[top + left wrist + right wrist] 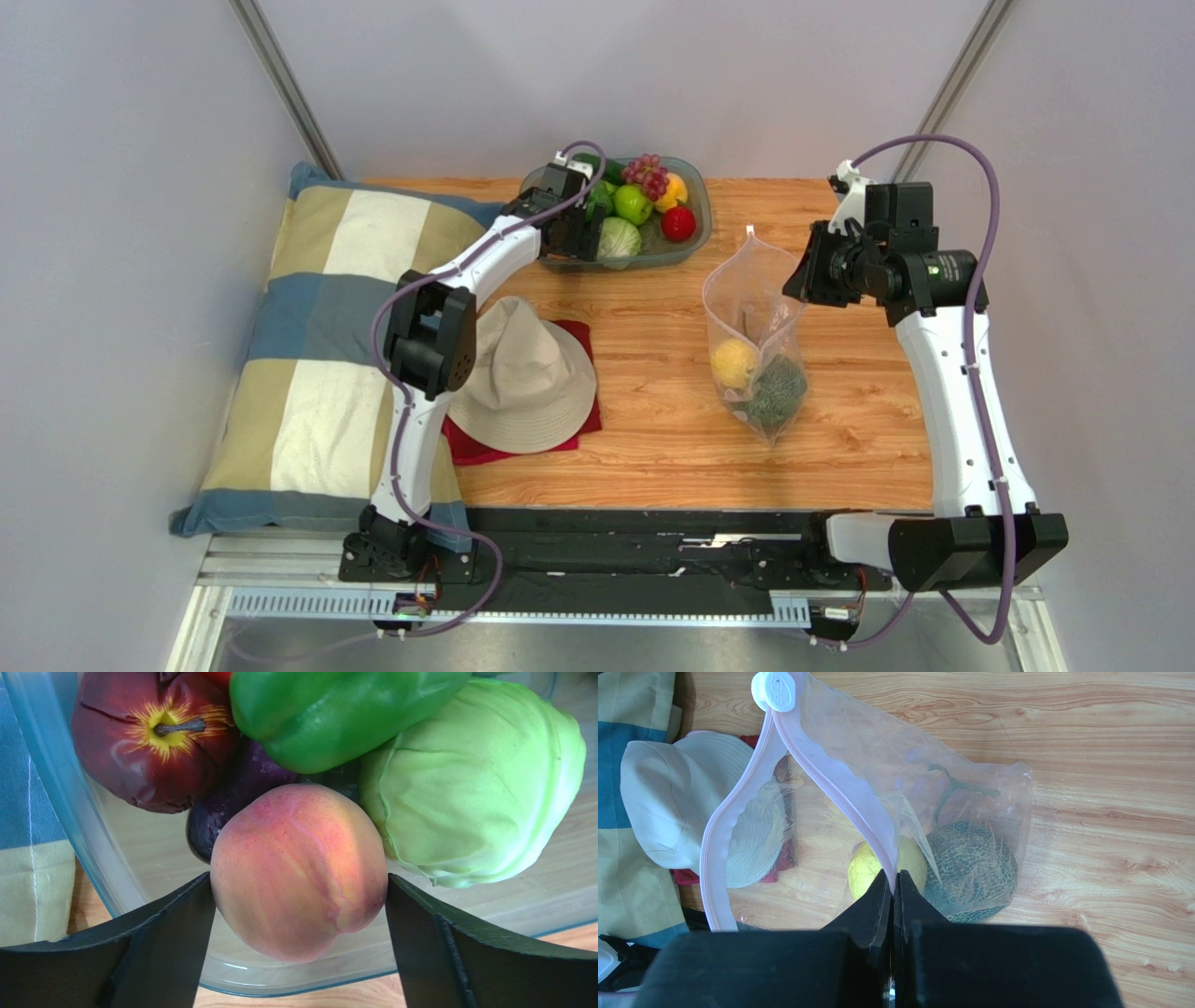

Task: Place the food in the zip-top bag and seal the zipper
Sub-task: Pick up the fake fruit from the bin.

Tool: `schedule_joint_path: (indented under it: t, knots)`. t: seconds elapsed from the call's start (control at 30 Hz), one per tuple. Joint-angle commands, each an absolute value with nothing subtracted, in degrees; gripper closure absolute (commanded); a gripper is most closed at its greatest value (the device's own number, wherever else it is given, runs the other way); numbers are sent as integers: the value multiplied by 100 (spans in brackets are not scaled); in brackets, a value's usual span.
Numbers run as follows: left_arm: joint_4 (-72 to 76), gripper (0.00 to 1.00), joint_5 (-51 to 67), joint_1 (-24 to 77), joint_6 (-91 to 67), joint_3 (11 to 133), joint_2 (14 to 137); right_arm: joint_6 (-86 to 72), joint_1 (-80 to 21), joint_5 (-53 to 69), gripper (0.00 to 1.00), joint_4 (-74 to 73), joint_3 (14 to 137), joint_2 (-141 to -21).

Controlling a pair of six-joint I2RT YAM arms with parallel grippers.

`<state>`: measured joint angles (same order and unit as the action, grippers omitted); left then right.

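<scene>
The overhead camera sits above and behind my arm bases and looks down on the whole table (659, 420). My left wrist camera peers past my left gripper (298, 896), very close on a peach (295, 868) in the bowl (63, 812). My right wrist camera looks down past my right gripper (894, 882) from farther off. It shares the bag (962, 798) and hat (661, 805) with the overhead view; the left one shares the bowl.

Stands as two slim arms, left arm (488, 261) and right arm (968, 406): white shells along the links, boxy black housings at the joints and bases. Carries a purple cable (919, 137) looped along each. Ends in matte black, wedge-shaped fingers (151, 952).
</scene>
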<state>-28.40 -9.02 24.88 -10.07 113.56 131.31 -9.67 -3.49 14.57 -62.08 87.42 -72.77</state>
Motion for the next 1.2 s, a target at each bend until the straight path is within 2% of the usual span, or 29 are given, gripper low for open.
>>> schedule_joint_path:
  t: [0.0,0.07,0.1,0.2,0.3,0.4,0.5,0.63,0.83,1.03,1.13,1.17]
  knots:
    - [-2497,16,-1020,2461,-879,11593,13140,-967,-325,1520,100,-6108,8903,-7269]
    - [-2470,25,-906,2461,-861,11514,12895,-958,-316,1521,100,-6126,8903,-7277]
    - [-2383,38,-870,2461,-861,11357,12772,-958,-325,1529,100,-6126,8903,-7277]
    - [-2225,52,-739,2470,-905,10997,12078,-967,-308,1564,100,-6108,8895,-7304]
    - [-2136,59,-458,2496,-905,10767,11383,-984,-316,1608,100,-6073,8895,-7339]
    - [-2145,59,-45,2627,-923,10723,10829,-1002,-308,1608,100,-6073,8912,-7392]
    - [-2084,59,894,2803,-1151,10828,10337,-1081,-290,1635,100,-6082,8965,-7418]
    - [-1969,58,1895,3496,-1309,11048,9941,-1134,-255,1644,100,-6091,8974,-7409]
    - [-1907,55,2434,4332,-1205,11066,9879,-1204,-193,1573,100,-6144,9044,-7365]
    - [-1810,52,2312,4948,-1028,11126,10326,-1187,-193,1582,100,-6178,9193,-7304]
    - [-1986,44,2076,5106,-976,11487,10783,-1186,-193,1617,100,-6214,9176,-7269]
    - [-2012,31,1970,5106,-941,11679,10880,-1187,-193,1617,100,-6214,9141,-7251]
